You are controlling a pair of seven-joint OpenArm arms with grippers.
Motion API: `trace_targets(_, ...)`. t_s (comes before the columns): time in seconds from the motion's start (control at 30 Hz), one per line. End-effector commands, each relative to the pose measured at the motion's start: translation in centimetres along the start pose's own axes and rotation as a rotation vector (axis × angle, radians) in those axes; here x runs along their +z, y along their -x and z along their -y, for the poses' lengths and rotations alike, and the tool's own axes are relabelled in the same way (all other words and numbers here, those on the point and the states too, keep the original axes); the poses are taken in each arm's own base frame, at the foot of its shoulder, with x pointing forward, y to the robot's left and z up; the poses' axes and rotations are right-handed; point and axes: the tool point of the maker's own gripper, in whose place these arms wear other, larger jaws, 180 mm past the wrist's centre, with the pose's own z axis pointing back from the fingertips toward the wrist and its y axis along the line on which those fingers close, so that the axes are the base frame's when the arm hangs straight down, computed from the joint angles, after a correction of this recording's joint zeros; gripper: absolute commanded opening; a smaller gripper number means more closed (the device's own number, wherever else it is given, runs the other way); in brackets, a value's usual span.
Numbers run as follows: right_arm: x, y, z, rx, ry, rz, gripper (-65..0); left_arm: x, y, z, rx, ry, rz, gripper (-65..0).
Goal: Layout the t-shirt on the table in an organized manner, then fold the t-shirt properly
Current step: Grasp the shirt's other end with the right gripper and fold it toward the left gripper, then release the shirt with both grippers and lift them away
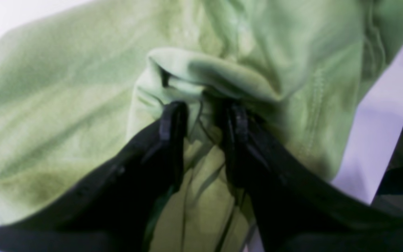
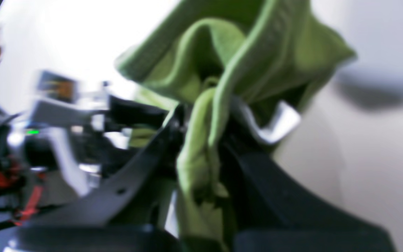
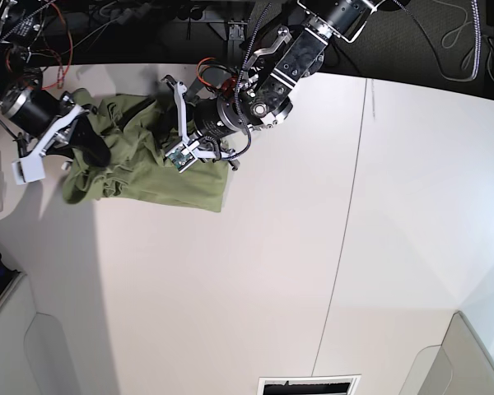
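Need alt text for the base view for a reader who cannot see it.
An olive-green t-shirt lies bunched at the far left of a white table. Each robot arm has its hand in the cloth, the right hand at one side, the left hand at the other.

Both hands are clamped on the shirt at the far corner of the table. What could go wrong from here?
1. The left hand pinches a bunched fold of the t-shirt, probably several layers; pulling may drag the bundle instead of spreading it.
2. The right hand grips a twisted wad beside a white tag, so the cloth could stay twisted when stretched.
3. The shirt sits crumpled near the table corner; part may slide off the edge.
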Motion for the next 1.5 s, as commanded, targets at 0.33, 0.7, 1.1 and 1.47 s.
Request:
trace_targets(0.33,-2.6,-1.4,-2.4,0.071,-0.036,0.039,-65.0,1.3,-3.9,0.3,-0.019,0.013,0.068,-46.1)
trace_targets(0.7,-2.3,-1.5,-1.4,0.079,0.009,0.041,-65.0,3.3,-7.2,0.8,-0.037,0.036,0.151,-46.1)
trace_targets(1.1,-2.3,-2.0,-1.3,0.086,0.013,0.052,-65.0,10.2,-7.2,-8.3,0.05,-0.128,0.254,-46.1)
trace_targets(1.47,-2.5,-2.3,-2.1,0.076,-0.023,0.07,-65.0,9.7,2.4,-9.0,0.231,-0.155,0.116,-46.1)
